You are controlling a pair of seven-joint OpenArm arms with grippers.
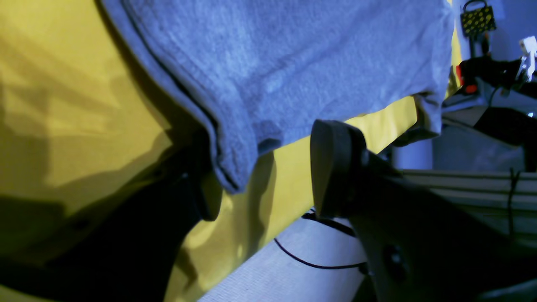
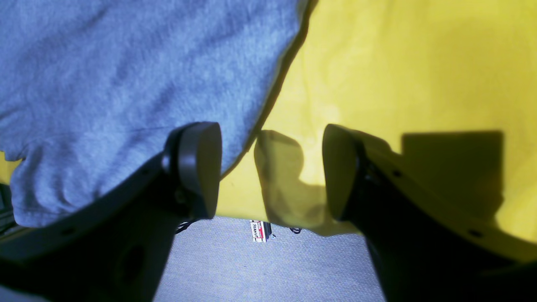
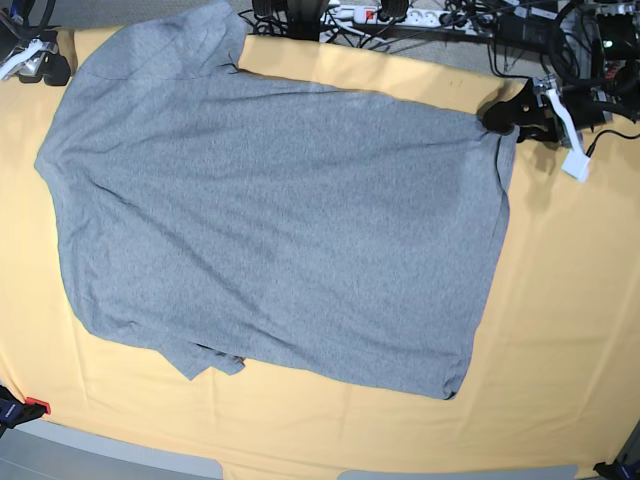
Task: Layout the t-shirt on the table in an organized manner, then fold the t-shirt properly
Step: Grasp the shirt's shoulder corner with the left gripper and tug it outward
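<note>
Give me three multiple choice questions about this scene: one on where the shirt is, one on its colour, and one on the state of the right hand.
1. Where is the t-shirt?
A. bunched on the floor
B. spread out on the table
C. hanging from an arm in mid-air

2. What colour is the side of the shirt facing up?
A. plain grey
B. black
C. red

3. What state is the right hand in?
A. shut on the shirt
B. shut on a cable
C. open, holding nothing

Answers:
1 B, the base view shows it lying flat across the yellow-orange cloth.
2 A, no other colour shows on it.
3 C, the right wrist view shows a wide gap between its fingers with nothing in it.
</note>
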